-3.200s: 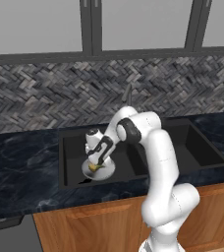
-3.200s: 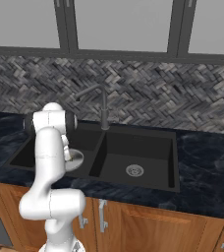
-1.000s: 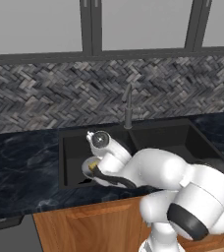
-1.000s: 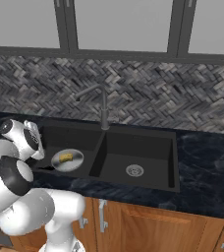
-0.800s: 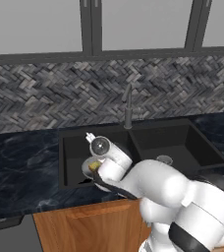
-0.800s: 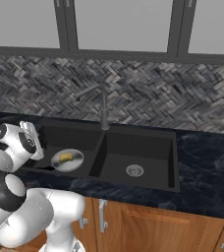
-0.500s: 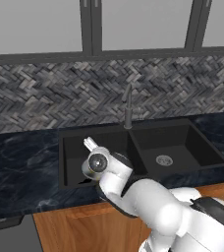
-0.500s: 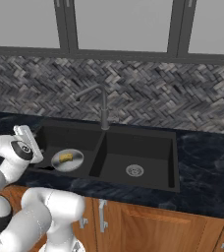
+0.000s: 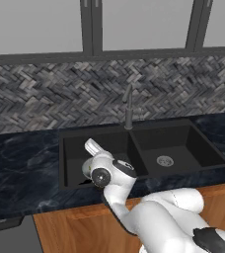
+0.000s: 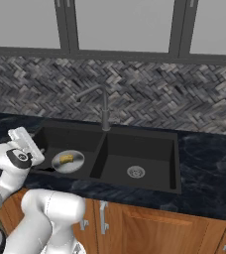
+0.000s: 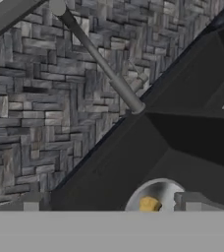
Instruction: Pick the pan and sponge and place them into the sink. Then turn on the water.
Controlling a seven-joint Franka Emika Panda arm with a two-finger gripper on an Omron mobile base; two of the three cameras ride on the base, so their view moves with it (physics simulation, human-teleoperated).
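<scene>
A grey herringbone tile backsplash (image 10: pixel 149 101) runs behind a dark marbled countertop (image 10: pixel 209 163) over wooden cabinet fronts (image 10: pixel 154 228), and the black recessed double-basin sink (image 10: pixel 174 158) is set into that counter. Its walls are matte and straight-sided; a slim grey metal faucet (image 10: pixel 104 106) rises from the back rim at the divider between the basins, its spout reaching over the left basin. The right basin holds a round silver drain (image 10: pixel 135 172). On the floor of the left basin lies the pan (image 10: pixel 68 161), round, shallow, grey metal with a shiny flat bottom, sitting level; no handle can be made out. The sponge (image 10: pixel 66 158), small and yellow, rests inside the pan near its middle, too small to read its long axis. The gripper (image 11: pixel 109 203) stands above the left basin's front-left corner, its fingertips (image 11: pixel 192 201) spread wide apart and holding nothing.
</scene>
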